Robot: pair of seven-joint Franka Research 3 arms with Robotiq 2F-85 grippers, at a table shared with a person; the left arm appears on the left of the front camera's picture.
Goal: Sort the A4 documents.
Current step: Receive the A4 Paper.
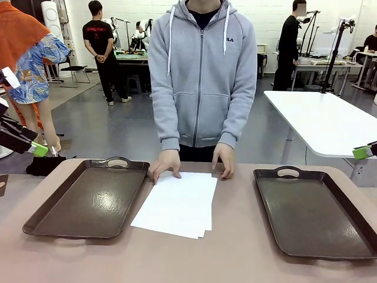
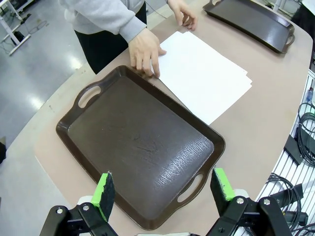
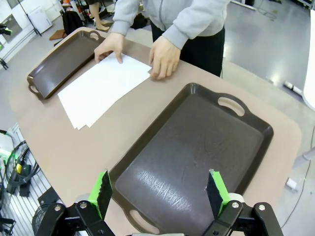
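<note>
A4 documents (image 1: 177, 203) — thin, limp, probably slick: pinch a near corner. Your left gripper (image 2: 162, 189), right gripper (image 3: 158, 189): wide, empty.

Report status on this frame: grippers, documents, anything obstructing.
Left gripper open, empty, facing left tray. Right gripper open, empty, facing right tray. A4 documents stacked between trays, unsorted. Person's hands on stack's far edge.

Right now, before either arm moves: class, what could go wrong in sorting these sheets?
1. The sheets lie flat in a stack, edges barely offset: a grasp may take several, or none.
2. The person's hands rest on the stack's far edge: a reach there could strike them.
</note>
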